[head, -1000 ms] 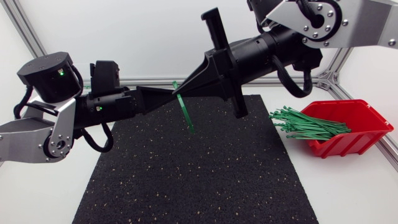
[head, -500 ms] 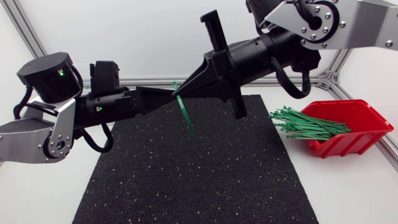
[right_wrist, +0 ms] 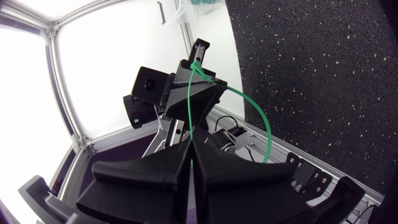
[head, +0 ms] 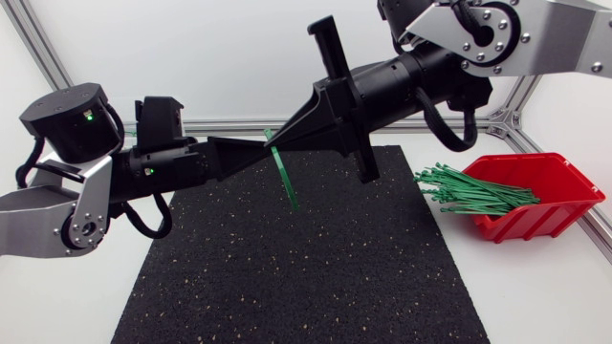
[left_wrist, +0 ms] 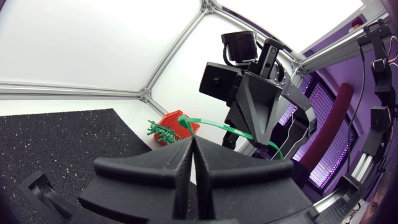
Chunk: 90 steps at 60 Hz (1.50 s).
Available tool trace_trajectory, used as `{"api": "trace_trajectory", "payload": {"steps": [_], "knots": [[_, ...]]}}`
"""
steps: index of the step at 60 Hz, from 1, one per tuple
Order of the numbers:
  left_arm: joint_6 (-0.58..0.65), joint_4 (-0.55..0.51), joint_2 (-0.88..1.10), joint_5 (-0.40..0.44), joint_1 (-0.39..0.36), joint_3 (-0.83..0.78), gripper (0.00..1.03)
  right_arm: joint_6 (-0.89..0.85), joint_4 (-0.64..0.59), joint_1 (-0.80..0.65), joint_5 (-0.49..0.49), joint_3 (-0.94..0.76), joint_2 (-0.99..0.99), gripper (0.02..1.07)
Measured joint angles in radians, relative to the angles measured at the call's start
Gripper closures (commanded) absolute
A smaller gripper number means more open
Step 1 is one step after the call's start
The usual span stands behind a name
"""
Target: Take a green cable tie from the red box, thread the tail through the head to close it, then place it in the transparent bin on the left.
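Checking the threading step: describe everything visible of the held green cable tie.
The green cable tie is a thin, plastic-looking strip bowed into an arc. The left pincer and right pincer, tip to tip, are both shut on it above the mat; its bend hangs down. Whether it is closed cannot be seen.

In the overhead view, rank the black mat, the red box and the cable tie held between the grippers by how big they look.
1. black mat
2. red box
3. green cable tie, smallest even though it is raised nearer the camera
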Motion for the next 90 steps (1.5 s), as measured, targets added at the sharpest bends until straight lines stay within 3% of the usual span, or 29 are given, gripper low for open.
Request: {"api": "trace_trajectory", "payload": {"steps": [41,64,90], "knots": [[0.099,0.000,-0.018,-0.045,-0.026,-0.026,1.00,0.000,-0.057,-0.018,-0.003,0.001,0.019,1.01],[0.149,-0.011,-0.078,-0.095,-0.090,-0.079,1.00,0.000,-0.065,-0.018,-0.003,0.022,0.021,1.01],[0.159,-0.038,-0.104,-0.111,-0.092,-0.084,1.00,0.000,-0.073,-0.018,-0.012,0.023,0.041,1.01]]}}
